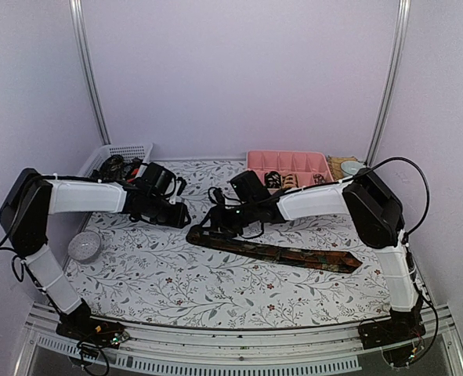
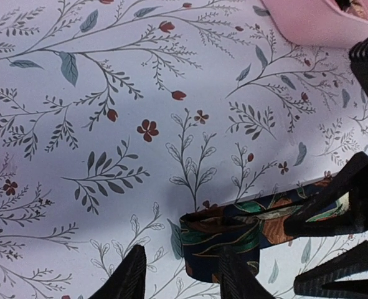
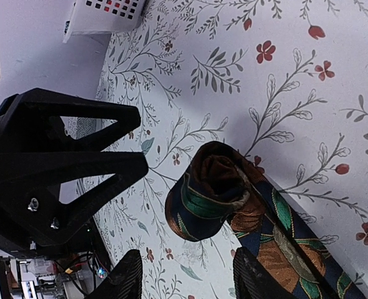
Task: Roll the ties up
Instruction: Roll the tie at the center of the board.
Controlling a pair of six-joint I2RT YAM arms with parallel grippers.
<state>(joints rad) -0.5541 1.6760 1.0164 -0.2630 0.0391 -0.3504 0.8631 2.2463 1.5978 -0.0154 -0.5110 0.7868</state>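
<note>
A dark tie (image 1: 286, 254) patterned in green and orange lies flat across the floral cloth, its left end rolled into a small loose coil (image 3: 208, 193). The coil also shows in the left wrist view (image 2: 233, 230). My left gripper (image 2: 187, 277) is open just left of the coil, with one fingertip (image 2: 243, 274) in front of it. My right gripper (image 3: 190, 280) is open just above the coil and holds nothing. The two grippers (image 1: 176, 213) (image 1: 207, 227) face each other closely over the tie's left end. Small rolled ties (image 1: 282, 180) sit in the pink tray.
The pink compartment tray (image 1: 290, 160) stands at the back right, and its corner shows in the left wrist view (image 2: 314, 25). A white mesh basket (image 1: 125, 150) is at the back left. A grey round object (image 1: 84, 245) lies at the left, near the left arm.
</note>
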